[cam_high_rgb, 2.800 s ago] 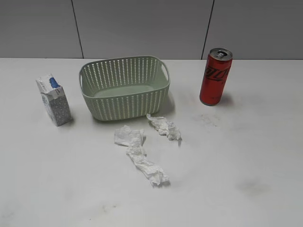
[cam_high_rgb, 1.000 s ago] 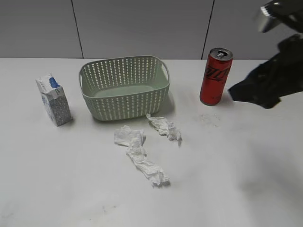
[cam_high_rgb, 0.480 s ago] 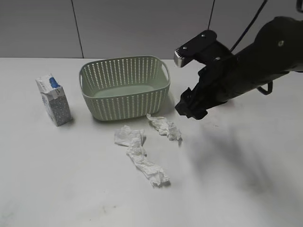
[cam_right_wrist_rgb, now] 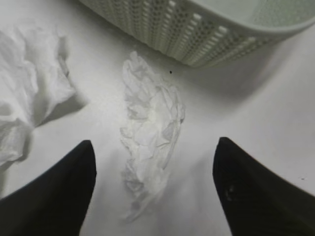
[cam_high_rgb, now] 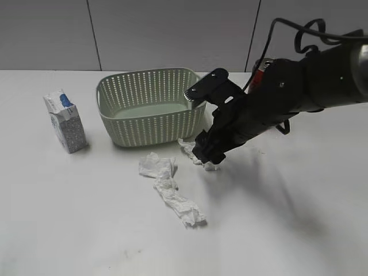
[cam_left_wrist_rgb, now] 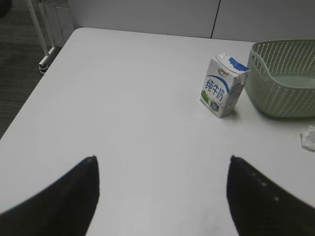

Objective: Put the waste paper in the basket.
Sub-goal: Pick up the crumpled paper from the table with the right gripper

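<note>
The pale green basket stands at the table's back middle, empty; it also shows in the left wrist view and the right wrist view. Three crumpled white paper scraps lie in front of it: one by its front right corner, one to the left, one long twisted one nearer. My right gripper is open, low over the first scrap, with a finger on either side. The second scrap shows at left. My left gripper is open and empty over bare table.
A white-and-blue milk carton stands left of the basket, also in the left wrist view. A red can stands behind my right arm, mostly hidden. The table's left edge drops to the floor.
My right arm has come in from the right and moved down and left, from beside the can to just over the scrap by the basket. The papers have not moved.
</note>
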Tool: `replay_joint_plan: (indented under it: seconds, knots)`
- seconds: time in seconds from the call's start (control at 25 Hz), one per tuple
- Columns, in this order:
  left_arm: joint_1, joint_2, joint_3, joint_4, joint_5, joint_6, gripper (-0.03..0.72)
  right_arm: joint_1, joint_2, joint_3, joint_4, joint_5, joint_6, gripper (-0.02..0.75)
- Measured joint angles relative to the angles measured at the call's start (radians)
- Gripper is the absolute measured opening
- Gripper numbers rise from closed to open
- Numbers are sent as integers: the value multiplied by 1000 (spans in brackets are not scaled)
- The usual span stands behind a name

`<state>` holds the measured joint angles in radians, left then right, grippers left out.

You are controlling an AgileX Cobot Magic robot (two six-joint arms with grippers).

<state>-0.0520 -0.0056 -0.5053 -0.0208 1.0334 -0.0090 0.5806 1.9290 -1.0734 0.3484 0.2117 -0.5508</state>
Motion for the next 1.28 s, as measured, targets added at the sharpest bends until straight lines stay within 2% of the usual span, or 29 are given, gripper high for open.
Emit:
replay_joint_plan:
  seconds: [0.28, 0.36, 0.48, 0.68, 0.88, 0.92, 1.12, 1.28]
  knots:
    - [0, 0, 0, 0, 0, -1, 595, 0, 87, 0, 20, -79, 0, 557]
    - [0, 0, 0, 0, 0, 0, 592, 0, 99, 0, 22, -104, 0, 531]
    - [0, 0, 0, 0, 0, 0, 592, 0, 121, -1, 24, -124, 0, 445]
    - [0, 0, 0, 0, 0, 0, 592, 0, 136, -2, 28, -107, 0, 244]
    - [0, 0, 0, 0, 0, 0, 591, 0, 88, -2, 29, 10, 0, 39]
    - [0, 0, 0, 0, 0, -1, 591, 0, 67, -2, 29, 39, 0, 20]
    - [0, 0, 0, 0, 0, -1, 591, 0, -84, -2, 35, 100, 0, 6]
    - [0, 0, 0, 0, 0, -1, 591, 0, -207, -3, 42, -6, 0, 6]
